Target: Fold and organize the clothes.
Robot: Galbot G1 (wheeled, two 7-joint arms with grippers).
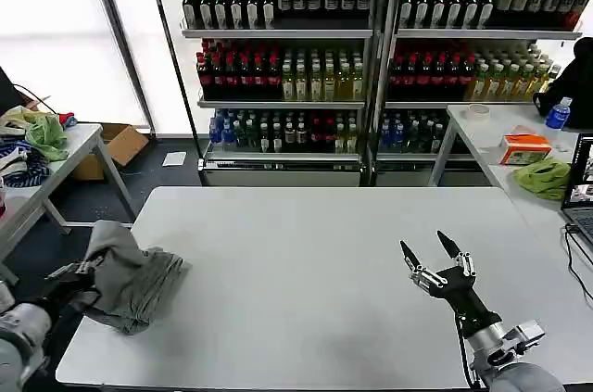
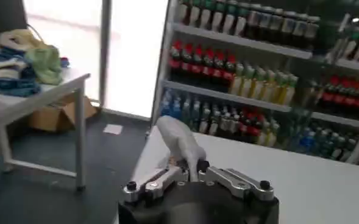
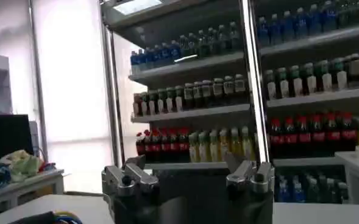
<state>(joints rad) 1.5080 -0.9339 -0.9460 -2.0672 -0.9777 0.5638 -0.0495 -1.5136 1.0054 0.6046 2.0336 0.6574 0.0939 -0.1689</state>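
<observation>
A crumpled light grey shirt point(image 1: 134, 279) lies in a heap at the left edge of the white table point(image 1: 306, 271), one part pulled upward. My left gripper point(image 1: 82, 273) is at that edge, shut on a fold of the cloth. In the left wrist view the grey shirt point(image 2: 178, 139) rises from between the closed fingers of the left gripper point(image 2: 189, 168). My right gripper point(image 1: 434, 248) hovers over the table's front right with its fingers spread open and pointing level, holding nothing. The right wrist view shows the right gripper point(image 3: 188, 173) open and facing the shelves.
Drink shelves point(image 1: 371, 49) stand behind the table. A side table point(image 1: 65, 146) on the left carries a green cloth point(image 1: 44, 132) and blue fabric. The right table point(image 1: 505, 132) holds an orange box point(image 1: 524, 147), a green cloth point(image 1: 545, 176) and a laptop point(image 1: 582, 190).
</observation>
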